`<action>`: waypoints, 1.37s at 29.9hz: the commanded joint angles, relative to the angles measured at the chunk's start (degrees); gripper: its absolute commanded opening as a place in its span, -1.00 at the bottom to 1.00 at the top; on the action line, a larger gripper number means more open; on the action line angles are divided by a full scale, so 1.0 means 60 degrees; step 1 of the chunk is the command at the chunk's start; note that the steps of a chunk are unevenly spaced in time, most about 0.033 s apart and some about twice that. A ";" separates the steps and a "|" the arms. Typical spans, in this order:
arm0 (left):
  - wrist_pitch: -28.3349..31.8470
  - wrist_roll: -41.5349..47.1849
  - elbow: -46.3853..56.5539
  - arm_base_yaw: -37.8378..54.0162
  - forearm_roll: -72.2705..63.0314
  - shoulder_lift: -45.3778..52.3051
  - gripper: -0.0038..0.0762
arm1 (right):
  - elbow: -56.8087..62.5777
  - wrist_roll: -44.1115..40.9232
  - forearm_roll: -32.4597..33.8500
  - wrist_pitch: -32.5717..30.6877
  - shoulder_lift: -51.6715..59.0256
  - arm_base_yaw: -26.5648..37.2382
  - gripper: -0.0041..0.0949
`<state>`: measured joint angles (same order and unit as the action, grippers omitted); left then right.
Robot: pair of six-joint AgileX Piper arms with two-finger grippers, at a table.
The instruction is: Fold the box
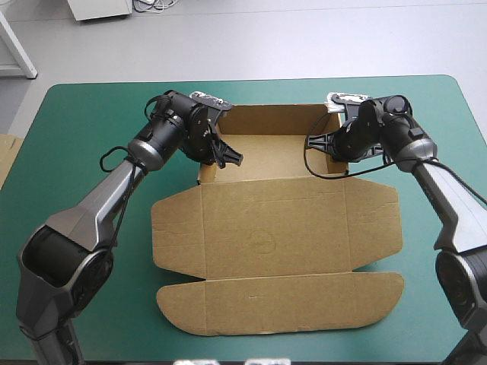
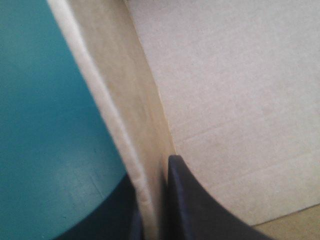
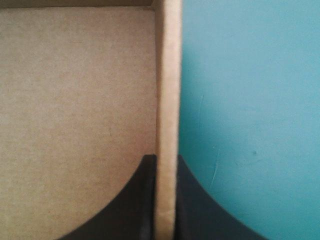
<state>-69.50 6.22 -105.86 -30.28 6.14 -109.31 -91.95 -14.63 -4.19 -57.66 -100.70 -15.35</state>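
Brown cardboard box [image 1: 278, 220] centre-frame, half formed.
Black-finned left hand [image 1: 228, 158] and right hand [image 1: 313, 143] each pinch a side wall [image 3: 167, 100], upper centre, nearly closed, probably keeping the tuck from springing.

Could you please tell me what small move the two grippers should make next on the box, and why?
Probably move both left and down together to set the box on the table. The left gripper is shut on the left wall of the box and the right gripper on its right wall, a finger either side; both walls stand upright, while the lid lies flat.
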 commanded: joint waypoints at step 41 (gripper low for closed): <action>0.0140 0.0595 0.0749 0.0658 0.2681 -0.0474 -0.93 | -0.0311 0.0402 0.2948 0.0487 -0.0930 -0.1569 -0.96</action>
<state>-67.43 13.13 -100.89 -26.71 12.47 -114.72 -92.16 -16.93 8.13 -52.01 -109.62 -25.13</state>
